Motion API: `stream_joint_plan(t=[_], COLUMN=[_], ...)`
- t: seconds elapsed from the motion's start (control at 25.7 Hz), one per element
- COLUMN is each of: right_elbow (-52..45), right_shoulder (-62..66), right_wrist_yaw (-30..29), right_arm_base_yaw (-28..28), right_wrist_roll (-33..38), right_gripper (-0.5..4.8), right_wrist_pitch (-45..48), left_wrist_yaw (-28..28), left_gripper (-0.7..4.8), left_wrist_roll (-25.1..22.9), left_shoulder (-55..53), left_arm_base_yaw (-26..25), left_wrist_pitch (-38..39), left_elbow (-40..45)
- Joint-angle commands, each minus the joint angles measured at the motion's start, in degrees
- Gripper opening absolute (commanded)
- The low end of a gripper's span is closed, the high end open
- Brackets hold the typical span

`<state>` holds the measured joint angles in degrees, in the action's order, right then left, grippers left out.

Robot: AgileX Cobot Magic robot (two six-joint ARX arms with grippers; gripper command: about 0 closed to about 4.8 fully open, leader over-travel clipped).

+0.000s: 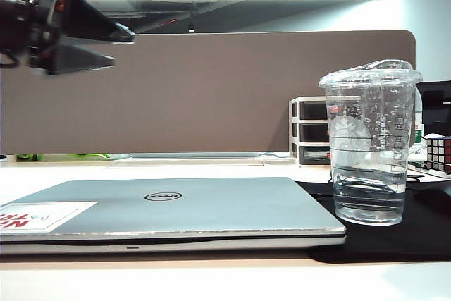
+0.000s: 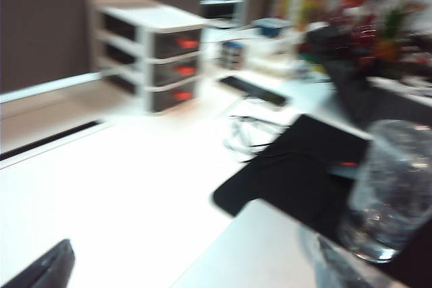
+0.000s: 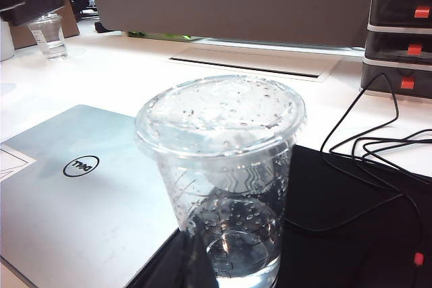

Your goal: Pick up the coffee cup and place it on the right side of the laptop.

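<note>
A: The left gripper [image 1: 106,47] is seen high above the laptop [image 1: 169,209], over its left end, with both black fingers spread wide and nothing held between them.

B: And the right gripper?

A: It is fully shut, with nothing held.

B: Where is the coffee cup [image 1: 371,146] found?

A: It is stood upright just beside the laptop's right edge, on a black mat [image 1: 423,234], with its clear lid on. In the right wrist view the coffee cup [image 3: 226,180] is seen close to the laptop [image 3: 74,193] corner.

B: What else is seen near the laptop?

A: A set of small drawers [image 1: 309,130] is placed behind it to the right, and a puzzle cube [image 1: 438,154] further right.
</note>
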<state>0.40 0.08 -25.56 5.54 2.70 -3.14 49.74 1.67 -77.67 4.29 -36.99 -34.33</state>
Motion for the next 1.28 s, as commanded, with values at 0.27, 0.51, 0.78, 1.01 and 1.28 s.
stream_joint_plan(t=[0.27,0.51,0.78,1.01,1.28], right_elbow=[-0.26,-0.26,-0.26,-0.26,-0.26], right_shoulder=[-0.11,-0.11,-0.11,-0.11,-0.11], right_wrist_yaw=[0.15,0.59,1.53,3.23,4.66], right_arm_base_yaw=[-0.07,-0.07,-0.02,-0.04,0.00], right_wrist_roll=[-0.57,-3.02,-2.97,-2.99,-2.99], right_gripper=[-0.01,-0.01,-0.01,-0.01,-0.01], right_wrist_pitch=[2.10,2.10,2.34,4.81,5.14], left_wrist_yaw=[-17.53,-26.21,-31.56,-36.48,-41.68], left_gripper=[4.19,3.92,2.79,1.62,-0.03], left_wrist_roll=[-1.27,-2.40,-3.06,-1.20,3.08], left_shoulder=[27.71,47.28,62.05,68.67,73.55], left_arm_base_yaw=[-0.15,-0.11,-0.11,-0.11,-0.09], left_wrist_pitch=[10.12,23.32,33.20,41.46,45.62], left_elbow=[14.99,18.53,18.82,18.82,18.84])
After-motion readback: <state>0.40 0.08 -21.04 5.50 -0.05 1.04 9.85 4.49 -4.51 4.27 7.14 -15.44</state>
